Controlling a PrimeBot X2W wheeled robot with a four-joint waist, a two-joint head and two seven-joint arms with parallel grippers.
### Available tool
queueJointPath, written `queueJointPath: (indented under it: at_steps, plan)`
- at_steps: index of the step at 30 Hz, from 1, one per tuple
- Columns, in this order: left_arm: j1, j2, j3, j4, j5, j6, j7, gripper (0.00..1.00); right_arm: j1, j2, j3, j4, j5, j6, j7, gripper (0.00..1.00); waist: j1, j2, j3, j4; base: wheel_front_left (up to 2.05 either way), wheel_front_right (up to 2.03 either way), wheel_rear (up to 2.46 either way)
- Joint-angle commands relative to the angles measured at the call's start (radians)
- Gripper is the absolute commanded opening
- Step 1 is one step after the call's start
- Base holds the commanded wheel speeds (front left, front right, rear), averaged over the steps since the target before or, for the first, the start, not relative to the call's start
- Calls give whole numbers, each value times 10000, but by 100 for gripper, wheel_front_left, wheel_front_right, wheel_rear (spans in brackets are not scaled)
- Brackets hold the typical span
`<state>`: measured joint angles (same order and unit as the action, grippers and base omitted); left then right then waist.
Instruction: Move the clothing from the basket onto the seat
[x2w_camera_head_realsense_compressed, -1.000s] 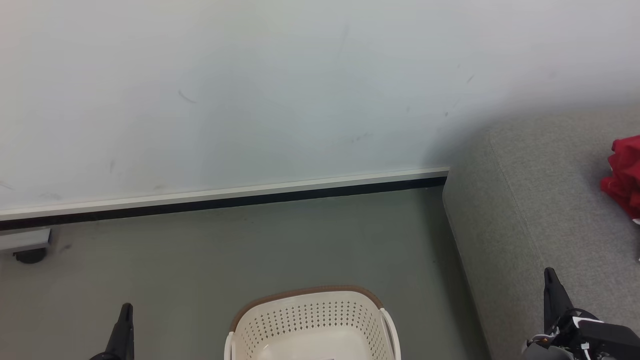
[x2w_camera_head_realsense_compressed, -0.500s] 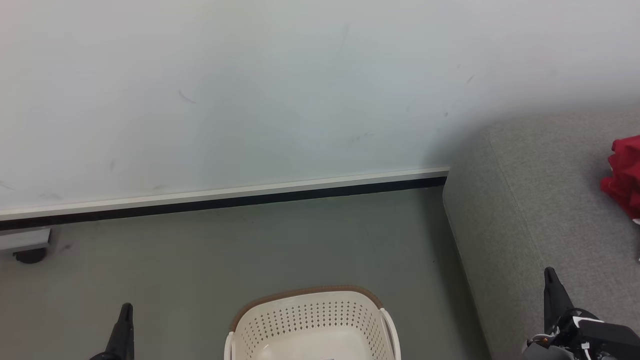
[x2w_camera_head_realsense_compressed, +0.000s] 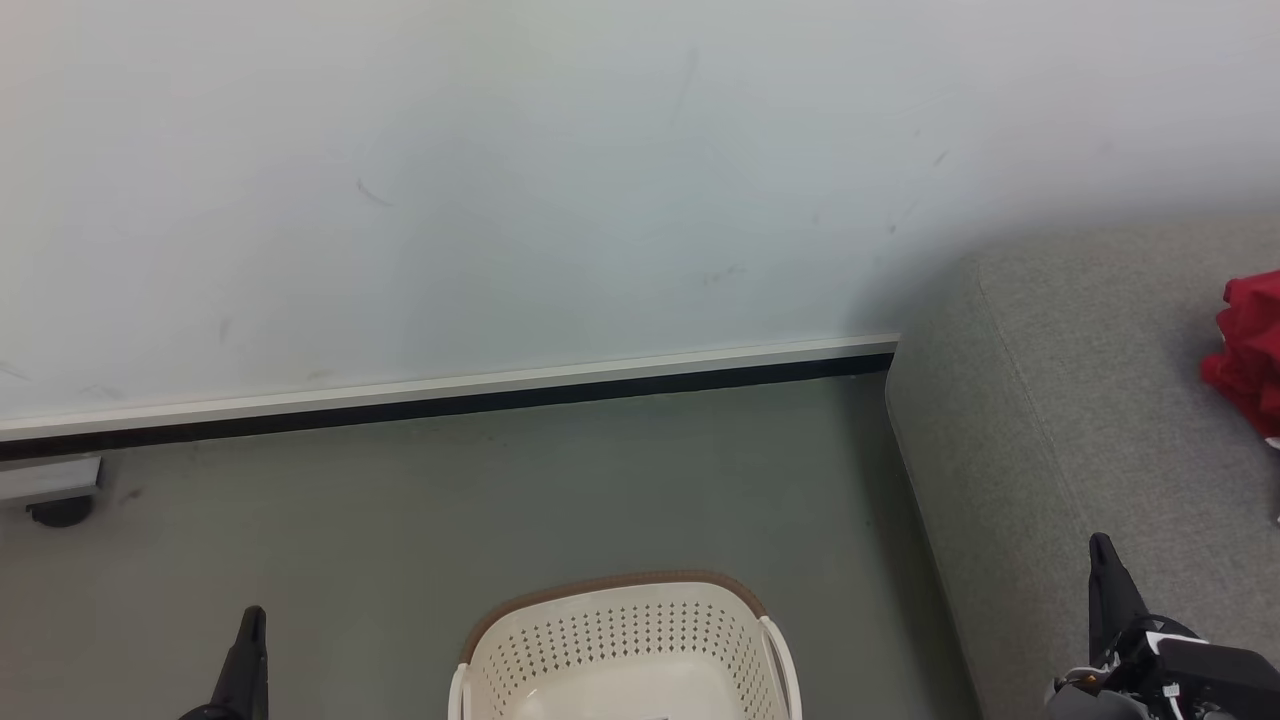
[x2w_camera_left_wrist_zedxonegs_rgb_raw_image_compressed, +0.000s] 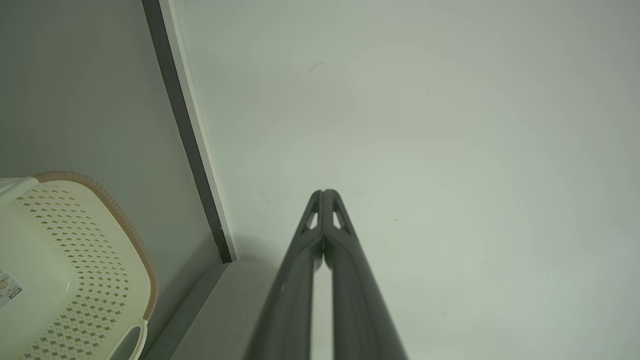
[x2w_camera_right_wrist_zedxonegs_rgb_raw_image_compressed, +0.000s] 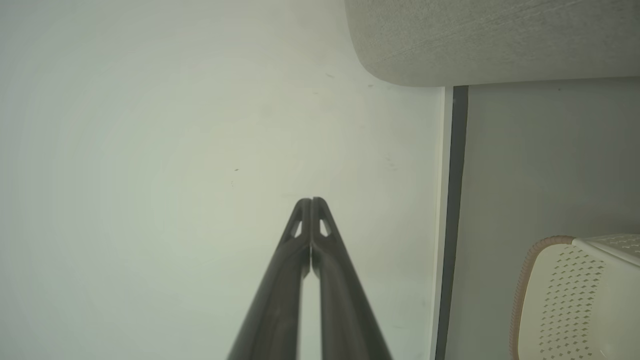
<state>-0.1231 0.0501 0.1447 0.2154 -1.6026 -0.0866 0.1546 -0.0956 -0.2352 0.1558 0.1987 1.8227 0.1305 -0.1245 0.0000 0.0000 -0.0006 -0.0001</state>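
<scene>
The cream basket (x2w_camera_head_realsense_compressed: 625, 650) with its brown rim stands on the floor at the bottom centre; the part of its inside that shows holds no garment. It also appears in the left wrist view (x2w_camera_left_wrist_zedxonegs_rgb_raw_image_compressed: 75, 270) and the right wrist view (x2w_camera_right_wrist_zedxonegs_rgb_raw_image_compressed: 575, 295). Red clothing (x2w_camera_head_realsense_compressed: 1248, 350) lies on the grey seat (x2w_camera_head_realsense_compressed: 1080, 400) at the right edge, partly cut off. The seat's rounded corner (x2w_camera_right_wrist_zedxonegs_rgb_raw_image_compressed: 490, 40) is at the top of the right wrist view. My left gripper (x2w_camera_head_realsense_compressed: 250, 615) (x2w_camera_left_wrist_zedxonegs_rgb_raw_image_compressed: 324, 192) is shut and empty, left of the basket. My right gripper (x2w_camera_head_realsense_compressed: 1100, 545) (x2w_camera_right_wrist_zedxonegs_rgb_raw_image_compressed: 311, 201) is shut and empty, over the seat's front.
A pale wall (x2w_camera_head_realsense_compressed: 500, 180) with a white and black skirting strip (x2w_camera_head_realsense_compressed: 450, 395) runs behind the grey-green floor (x2w_camera_head_realsense_compressed: 500, 500). A dark castor under a pale base (x2w_camera_head_realsense_compressed: 60, 505) sits at the far left by the wall.
</scene>
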Motion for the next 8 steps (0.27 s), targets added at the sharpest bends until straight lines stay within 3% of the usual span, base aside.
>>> queueJointPath:
  at_steps: [1,8]
  plan:
    - [16,2,18,12,-82,-53,31,0,-103,-75,38,-35,95,4,-27,0,0,0,0,0,0,0,0]
    - [16,2,18,11,-82,-53,31,0,-102,-92,69,-41,109,4,-51,0,0,0,0,0,0,0,0]
